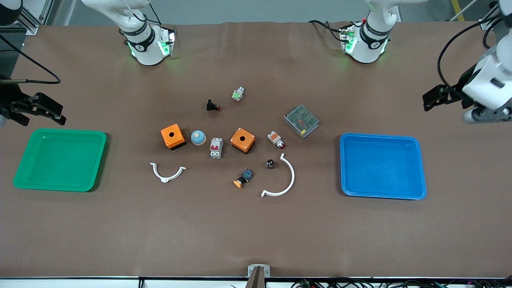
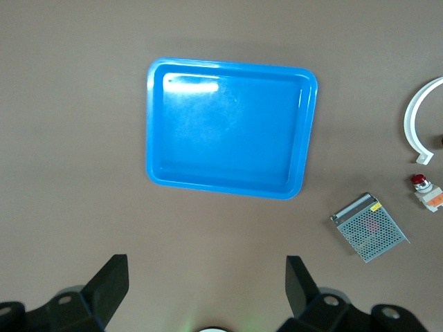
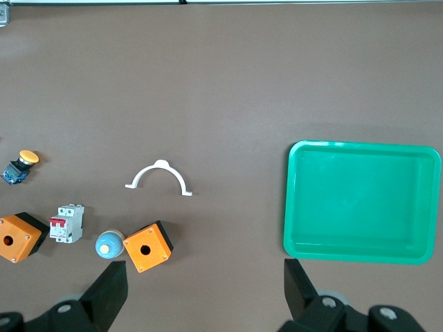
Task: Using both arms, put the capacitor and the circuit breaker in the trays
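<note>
We see the right arm waiting and the left arm moving at the two ends of the brown surface (image 1: 256,232), each gripper up in the air with its jaws spread wide and nothing between them. The left gripper (image 2: 208,280) hangs over bare surface just beside the blue tray (image 1: 383,166); the right gripper (image 3: 205,283) hangs over the surface by the green tray (image 1: 60,159). Both trays hold nothing.

We take the circuit breaker (image 1: 216,148) as our landmark: it lies in the middle of the surface, a grey-white block with red levers, between the pale blue domed button (image 1: 198,137) and one orange box (image 1: 243,140). A second orange box (image 1: 173,136) sits just past the domed button, toward the right arm's end. The capacitor (image 1: 270,163) stands toward the left arm's end from the breaker and a little nearer the front camera, tucked just inside the larger white curved clip (image 1: 281,180). The orange-capped button (image 1: 243,178) lies nearer the camera than the breaker, between it and that clip. The smaller white clip (image 1: 167,172) lies nearer the camera too, toward the right arm's end. Farther from the camera than the breaker lie the black button with a red tip (image 1: 212,106) and a small green-lit part (image 1: 238,94). The white-and-orange part (image 1: 276,139) and the metal mesh box (image 1: 301,121) lie toward the left arm's end.
</note>
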`<control>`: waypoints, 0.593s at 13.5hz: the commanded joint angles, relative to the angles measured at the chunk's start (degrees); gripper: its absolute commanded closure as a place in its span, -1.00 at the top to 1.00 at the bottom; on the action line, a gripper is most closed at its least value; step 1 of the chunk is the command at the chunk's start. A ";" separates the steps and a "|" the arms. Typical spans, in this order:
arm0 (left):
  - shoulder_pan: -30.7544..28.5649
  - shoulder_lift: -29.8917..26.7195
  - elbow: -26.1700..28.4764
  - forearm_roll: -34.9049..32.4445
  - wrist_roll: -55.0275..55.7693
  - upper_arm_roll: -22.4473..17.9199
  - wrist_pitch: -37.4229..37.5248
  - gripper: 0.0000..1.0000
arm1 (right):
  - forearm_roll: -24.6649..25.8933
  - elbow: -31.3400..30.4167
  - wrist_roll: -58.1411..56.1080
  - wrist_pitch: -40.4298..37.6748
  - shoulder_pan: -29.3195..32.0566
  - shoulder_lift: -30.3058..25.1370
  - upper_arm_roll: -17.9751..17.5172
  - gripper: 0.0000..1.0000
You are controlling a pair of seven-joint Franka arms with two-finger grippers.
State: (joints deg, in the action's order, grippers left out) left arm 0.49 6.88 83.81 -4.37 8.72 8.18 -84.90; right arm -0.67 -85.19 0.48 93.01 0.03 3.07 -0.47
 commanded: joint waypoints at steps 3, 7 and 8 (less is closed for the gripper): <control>6.87 11.38 -2.86 -0.20 9.17 0.69 -7.45 1.00 | 0.41 0.99 0.04 -0.72 -0.20 0.70 -0.76 1.00; 15.39 21.04 -2.42 -0.38 27.10 0.69 -17.20 1.00 | -0.12 0.47 0.30 -1.33 -5.28 4.21 -1.03 1.00; 17.24 23.33 -2.42 -0.20 30.71 0.69 -20.36 1.00 | -0.29 -1.28 0.92 -1.16 -6.78 4.74 -1.03 1.00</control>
State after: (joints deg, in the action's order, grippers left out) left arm 15.41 25.87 83.24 -4.35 33.96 8.93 -101.92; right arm -0.84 -85.54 0.39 92.18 -3.45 5.59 -1.57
